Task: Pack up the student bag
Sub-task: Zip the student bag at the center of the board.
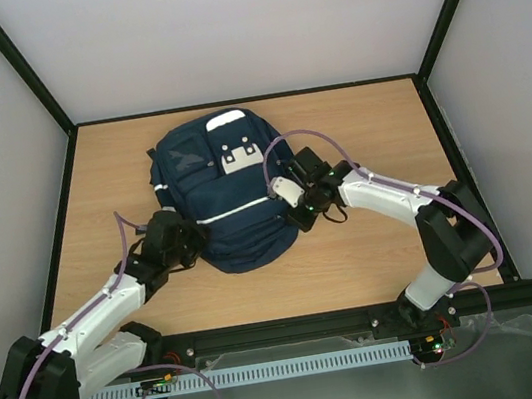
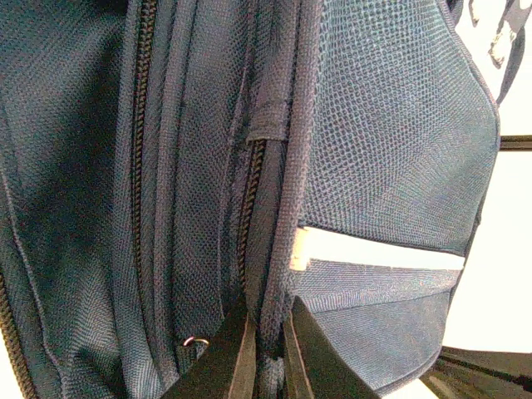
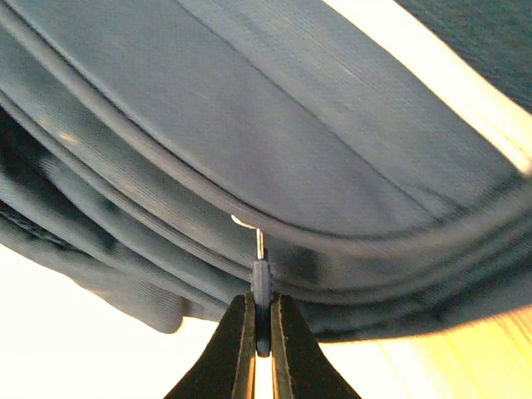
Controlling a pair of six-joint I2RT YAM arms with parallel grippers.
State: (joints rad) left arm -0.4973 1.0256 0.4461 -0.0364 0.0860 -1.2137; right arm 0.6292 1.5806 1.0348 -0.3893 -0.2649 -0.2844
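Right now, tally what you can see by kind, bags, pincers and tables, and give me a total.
Bags: 1, the student bag
Pincers: 2, the left pincer and the right pincer, both shut on the bag
Tables: 1, the table
Total: 4

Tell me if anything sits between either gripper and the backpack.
Nothing visible does. The left gripper is clamped on a fabric seam of the student bag, and the right gripper pinches what looks like a zipper pull at its edge.
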